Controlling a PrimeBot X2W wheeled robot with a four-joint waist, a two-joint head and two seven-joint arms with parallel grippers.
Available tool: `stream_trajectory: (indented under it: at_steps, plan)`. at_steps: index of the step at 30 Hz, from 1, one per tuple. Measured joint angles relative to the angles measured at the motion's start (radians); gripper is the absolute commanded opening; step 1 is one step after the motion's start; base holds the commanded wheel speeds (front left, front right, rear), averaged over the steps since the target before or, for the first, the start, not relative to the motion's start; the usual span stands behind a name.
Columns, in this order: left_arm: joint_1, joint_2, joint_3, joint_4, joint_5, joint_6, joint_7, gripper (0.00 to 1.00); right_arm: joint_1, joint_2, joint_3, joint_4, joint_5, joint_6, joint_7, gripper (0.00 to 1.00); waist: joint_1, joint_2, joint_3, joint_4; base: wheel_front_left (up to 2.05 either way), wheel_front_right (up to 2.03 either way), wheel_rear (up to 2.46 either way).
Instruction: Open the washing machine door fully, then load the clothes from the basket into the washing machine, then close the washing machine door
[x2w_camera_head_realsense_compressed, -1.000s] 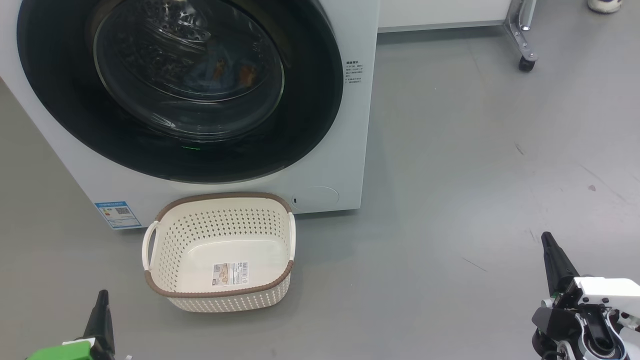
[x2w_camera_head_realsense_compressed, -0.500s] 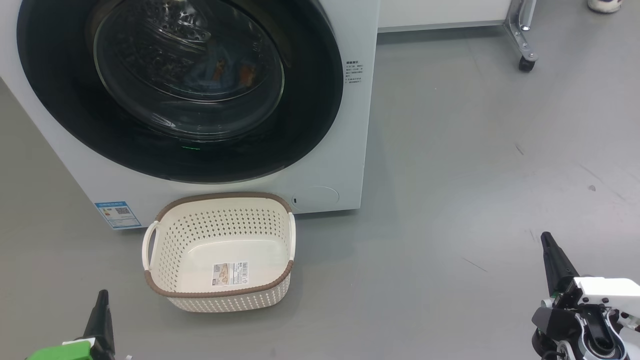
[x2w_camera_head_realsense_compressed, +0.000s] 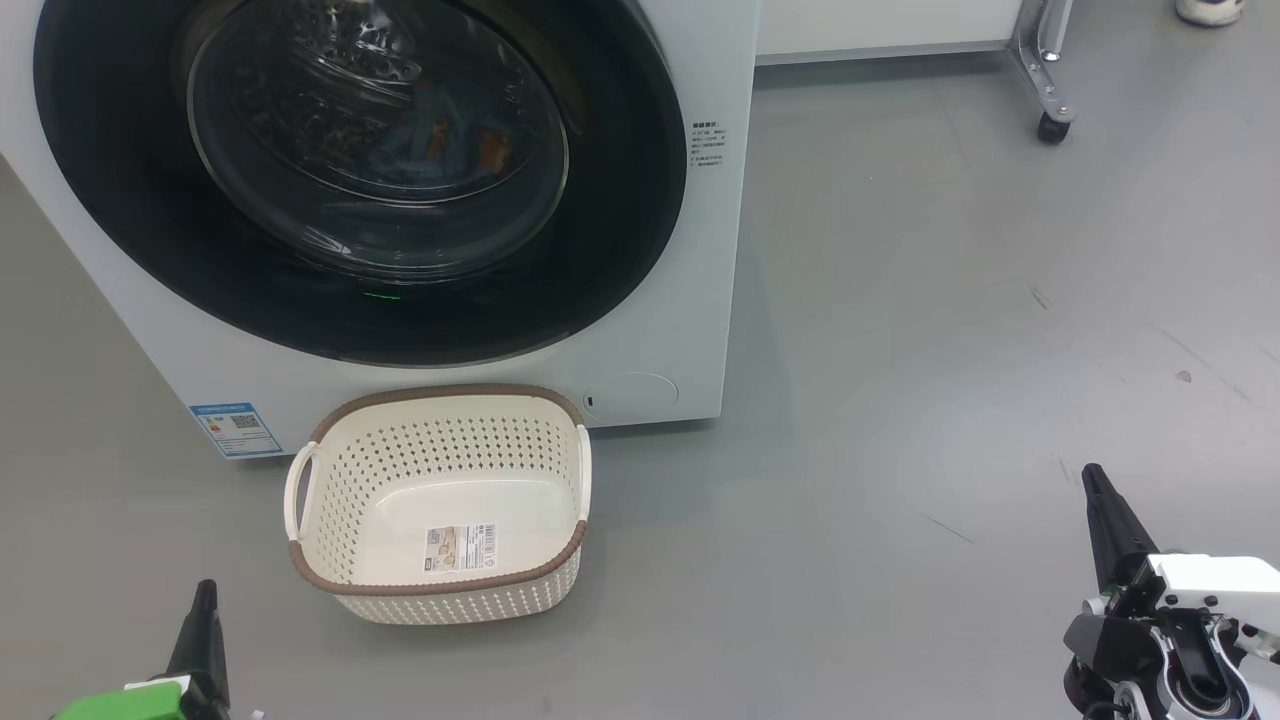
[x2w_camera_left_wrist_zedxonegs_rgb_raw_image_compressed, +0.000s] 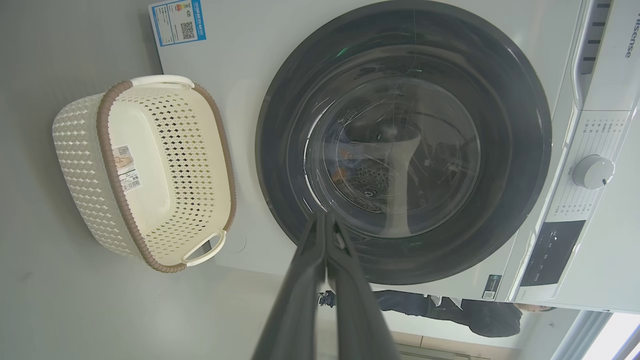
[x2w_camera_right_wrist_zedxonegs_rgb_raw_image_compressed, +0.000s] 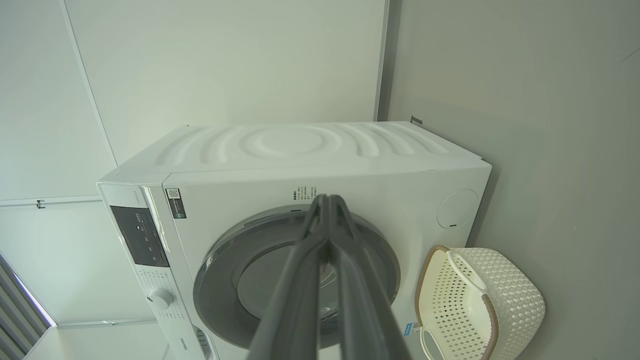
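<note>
Two grippers frame the near floor (x2w_camera_head_realsense_compressed: 900, 420). The left gripper (x2w_camera_head_realsense_compressed: 204, 592) is at the lower left and the right gripper (x2w_camera_head_realsense_compressed: 1092, 474) at the lower right. Each has its dark fingers pressed together and holds nothing, and both are well apart from the basket (x2w_camera_head_realsense_compressed: 440, 392). The basket stands upright on the floor between them and farther in, just in front of the washing machine (x2w_camera_head_realsense_compressed: 715, 250). A label sticker (x2w_camera_head_realsense_compressed: 460, 548) shows on its inner bottom. A blue sticker (x2w_camera_head_realsense_compressed: 236, 428) marks the machine's lower corner beside the basket. Above it, the washing machine door (x2w_camera_head_realsense_compressed: 620, 250) lies closed against the white front. Through its glass window the clothes (x2w_camera_head_realsense_compressed: 465, 145) appear inside the drum as blue fabric with orange-brown patches. Farthest off, a castor leg (x2w_camera_head_realsense_compressed: 1048, 110) stands at the floor's far right.
</note>
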Motion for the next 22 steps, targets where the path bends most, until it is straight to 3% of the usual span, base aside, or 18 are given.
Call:
stream_trajectory:
  at_steps: [22]
  plan:
    - [0.000,0.000,0.000,0.000,0.000,0.000,0.000,0.00,0.000,0.000,-0.001,0.000,0.000,0.000,0.000,0.00,0.0000,0.0000,0.000,0.000,0.00,0.00,0.00]
